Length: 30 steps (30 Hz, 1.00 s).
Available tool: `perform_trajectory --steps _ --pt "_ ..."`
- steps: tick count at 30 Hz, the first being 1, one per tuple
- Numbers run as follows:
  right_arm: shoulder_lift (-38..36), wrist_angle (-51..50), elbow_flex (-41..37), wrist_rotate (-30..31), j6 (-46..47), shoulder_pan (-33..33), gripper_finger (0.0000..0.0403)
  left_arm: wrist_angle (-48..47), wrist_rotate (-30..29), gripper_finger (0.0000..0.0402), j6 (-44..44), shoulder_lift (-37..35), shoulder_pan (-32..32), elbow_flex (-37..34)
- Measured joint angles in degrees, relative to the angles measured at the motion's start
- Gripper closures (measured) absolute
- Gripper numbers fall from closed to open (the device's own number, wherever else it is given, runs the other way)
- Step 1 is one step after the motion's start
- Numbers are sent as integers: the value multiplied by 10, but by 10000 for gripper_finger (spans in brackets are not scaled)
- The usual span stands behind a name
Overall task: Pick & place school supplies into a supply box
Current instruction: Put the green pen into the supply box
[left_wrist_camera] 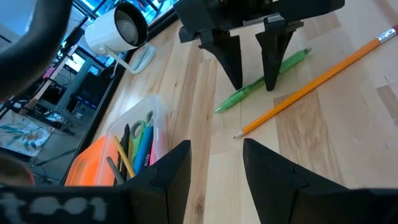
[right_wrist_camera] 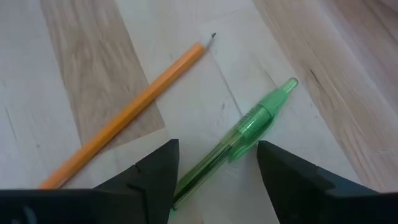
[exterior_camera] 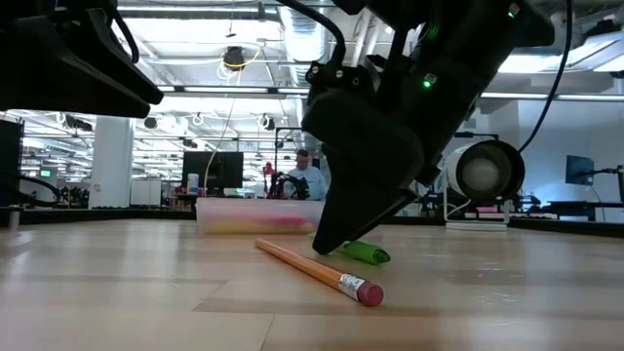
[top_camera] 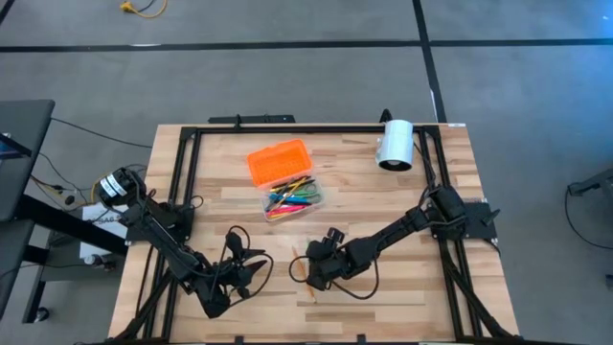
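A green pen [right_wrist_camera: 249, 127] lies flat on the wooden table beside a yellow pencil [right_wrist_camera: 130, 109] with a pink eraser [exterior_camera: 370, 292]. My right gripper [right_wrist_camera: 216, 146] is open and low over the pen's lower half, one finger on each side of it [left_wrist_camera: 253, 87]; I see no touch. My left gripper [left_wrist_camera: 216, 144] is open just left of it, pointing at it [top_camera: 257, 271]. The supply box [top_camera: 292, 196] stands farther back, its clear base holding several coloured pens and green-handled scissors [left_wrist_camera: 140, 127]. The orange lid [top_camera: 280, 163] rests open behind it.
A white cylinder [top_camera: 395, 144] is held up on a white stand near the table's far right corner. Black frame rails [top_camera: 182, 182] run along the table's left, right and far sides. Bare wood shows between the two grippers and the box.
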Motion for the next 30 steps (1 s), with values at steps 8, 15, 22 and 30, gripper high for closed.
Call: perform_trajectory --steps 8,15,22,30 --pt "0 -50 2 -48 -6 2 218 0 0 263 0 0 0 0" --pt "-3 -111 2 -51 -15 21 242 0 0 263 0 0 0 0" --pt "-3 -116 2 -58 -17 25 288 0 0 263 1 0 0 0" --pt "-2 -127 13 -67 -24 24 341 0 0 263 1 0 0 0"
